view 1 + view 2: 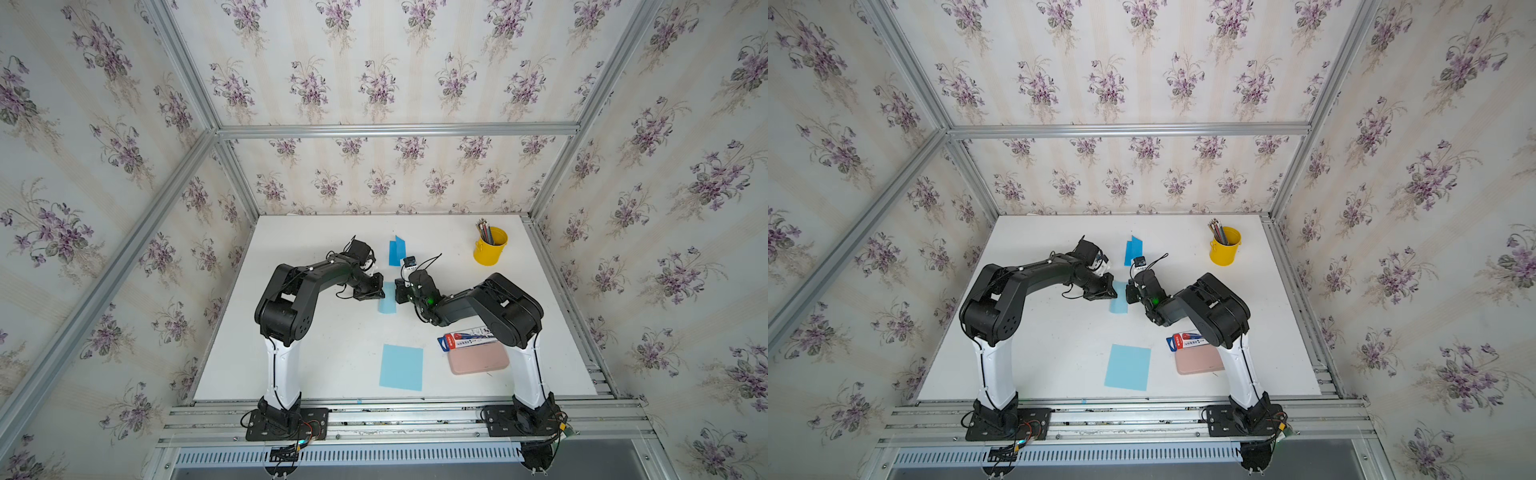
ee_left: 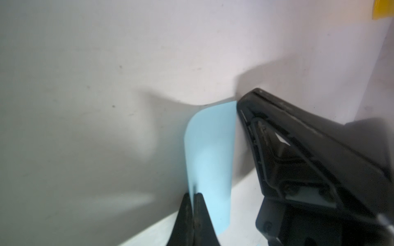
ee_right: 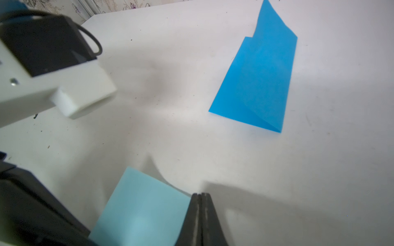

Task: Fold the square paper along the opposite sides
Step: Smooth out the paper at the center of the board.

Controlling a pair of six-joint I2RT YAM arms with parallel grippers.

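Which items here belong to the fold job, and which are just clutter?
Job:
- light blue paper, pinched by the left gripper
- right gripper, shut at its edge
- flat blue square, likely next
- folded blue paper, looks done

Clutter:
- yellow pencil cup
- pink case
- pen pack

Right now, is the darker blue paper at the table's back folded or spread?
Folded: the darker blue paper lies doubled over a crease along one long side, its upper layer lifting slightly.

Floral wallpaper walls (image 1: 374, 62) and aluminium framing (image 1: 395, 131) enclose a white table (image 1: 332, 353).
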